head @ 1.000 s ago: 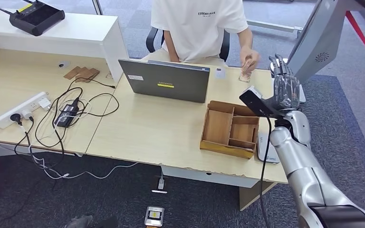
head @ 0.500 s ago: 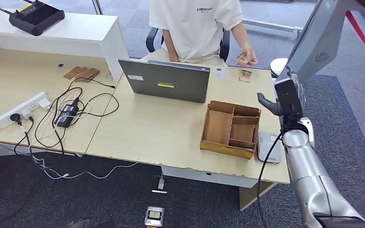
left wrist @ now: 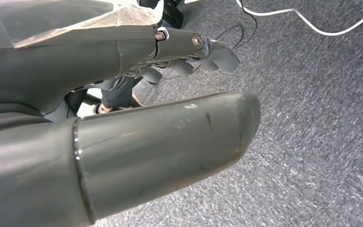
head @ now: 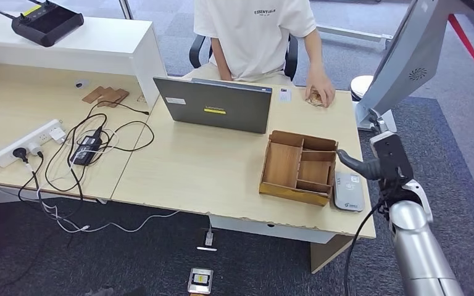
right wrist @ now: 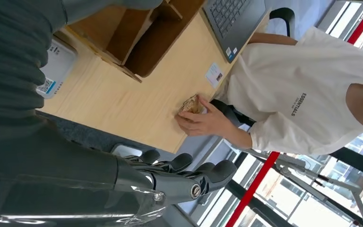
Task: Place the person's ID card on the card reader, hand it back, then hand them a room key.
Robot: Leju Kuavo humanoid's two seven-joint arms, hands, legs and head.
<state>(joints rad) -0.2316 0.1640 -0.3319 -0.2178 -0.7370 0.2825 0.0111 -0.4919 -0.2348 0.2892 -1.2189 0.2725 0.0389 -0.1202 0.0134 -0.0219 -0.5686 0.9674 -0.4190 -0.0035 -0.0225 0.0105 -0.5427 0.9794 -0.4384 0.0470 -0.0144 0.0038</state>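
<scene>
My right hand hangs beside the table's near right corner, fingers apart and holding nothing; in the right wrist view my right hand is empty as well. The grey card reader lies on the table just left of it with no card on it. At the far edge the person's hand rests on a small brown card. A white card lies beside it. My left hand hangs over grey carpet, fingers loosely extended and empty.
A wooden compartment box stands left of the reader. A grey laptop is open toward the person in a white T-shirt. A power strip and cables lie at left. A grey monitor stand rises at right.
My right arm has drawn back from the person's hand and dropped to the table's near right corner. The person lifted a brown card, then lowered that hand onto the table.
</scene>
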